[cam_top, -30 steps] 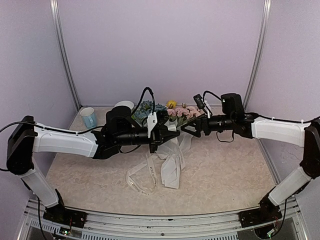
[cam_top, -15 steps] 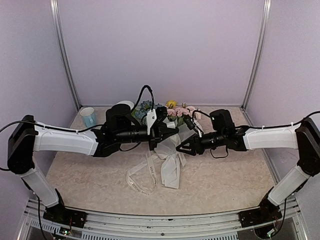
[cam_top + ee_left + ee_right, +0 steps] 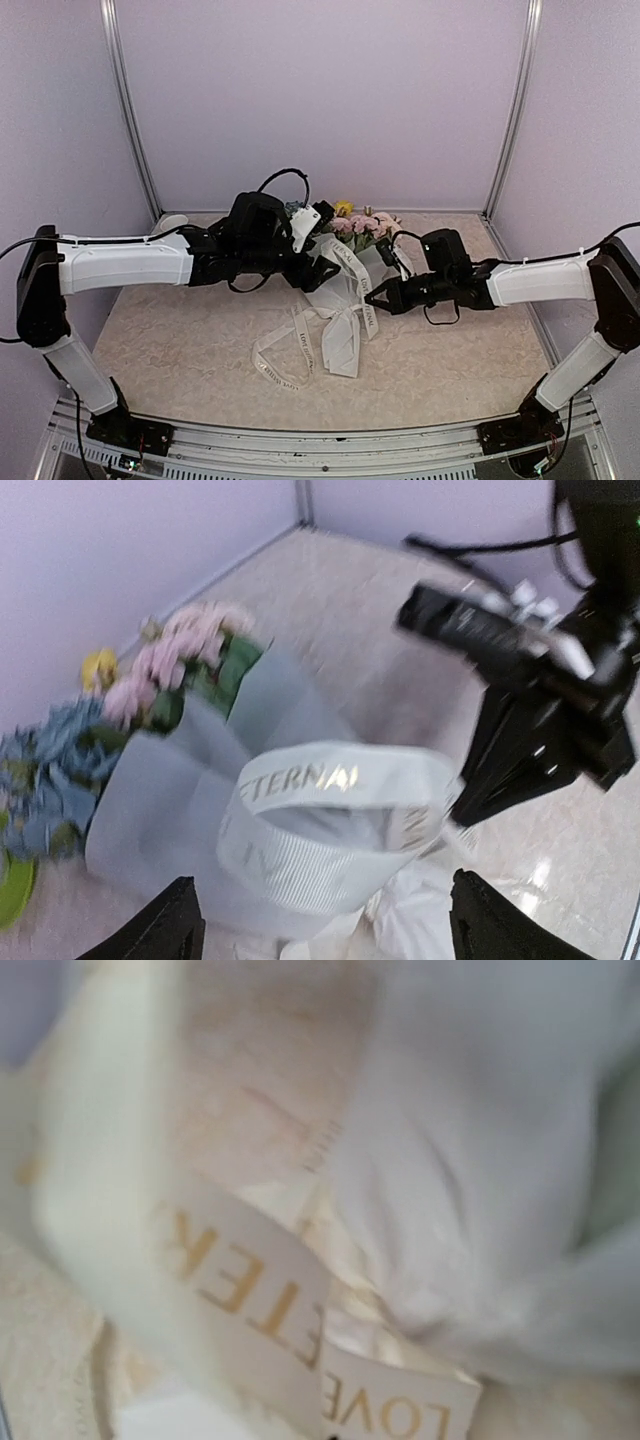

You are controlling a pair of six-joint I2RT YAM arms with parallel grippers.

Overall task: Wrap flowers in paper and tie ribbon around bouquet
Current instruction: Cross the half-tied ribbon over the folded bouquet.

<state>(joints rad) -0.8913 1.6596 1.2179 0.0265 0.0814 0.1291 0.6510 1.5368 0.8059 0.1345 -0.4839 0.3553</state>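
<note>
Since a second ago the left gripper [image 3: 330, 905] has drawn back and sprung wide open, nothing in its grasp, while the right gripper [image 3: 376, 300] has come in lower and pinched shut on the ribbon [image 3: 330, 785]. That band arcs from the bouquet [image 3: 352, 230] to the right gripper, its loose loops trailing on the table [image 3: 460, 350]. The bouquet lies near the back wall [image 3: 320, 100], its paper [image 3: 160, 800] cone pointing toward the arms.

ribbon [image 3: 330, 780] reads "eternal", "love".

cream ribbon [image 3: 330, 815], gold-lettered; blue, pink flowers [image 3: 150, 675]
</note>
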